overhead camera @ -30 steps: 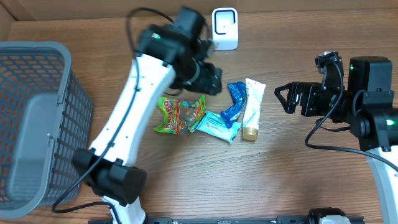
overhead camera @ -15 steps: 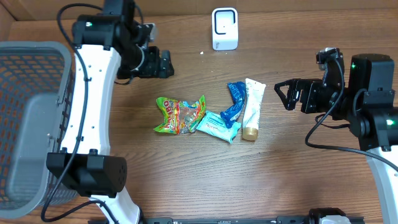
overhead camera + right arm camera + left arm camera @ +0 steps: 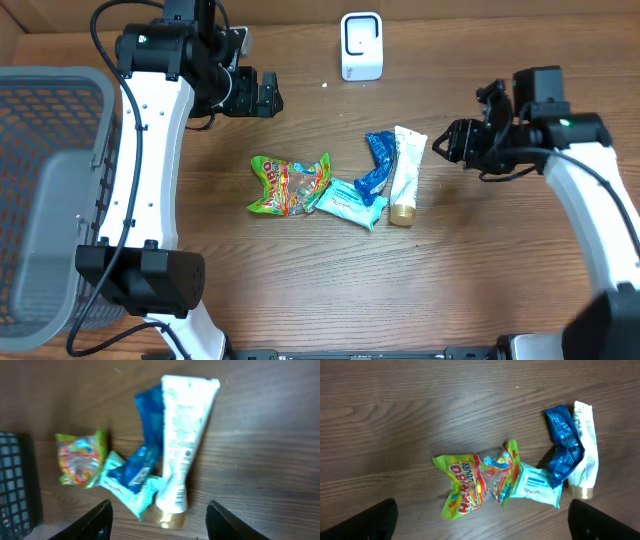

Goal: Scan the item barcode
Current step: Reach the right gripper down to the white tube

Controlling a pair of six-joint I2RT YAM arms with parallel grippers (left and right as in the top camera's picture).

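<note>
Hovering my right end effector (image 3: 159, 510), spread and empty, beside the white tube (image 3: 180, 435); left end effector (image 3: 480, 520) spread too. Picking step, I judge: next I must lower and pinch it squarely.

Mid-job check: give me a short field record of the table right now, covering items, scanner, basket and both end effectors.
Items: green Haribo candy bag, pale teal packet, crumpled blue wrapper, white tube with gold cap, clustered mid-table
Scanner: small white barcode scanner at far edge
Basket: grey mesh basket, table's left side
Left end effector: open, empty, left of scanner
Right end effector: open, empty, right of tube
</note>
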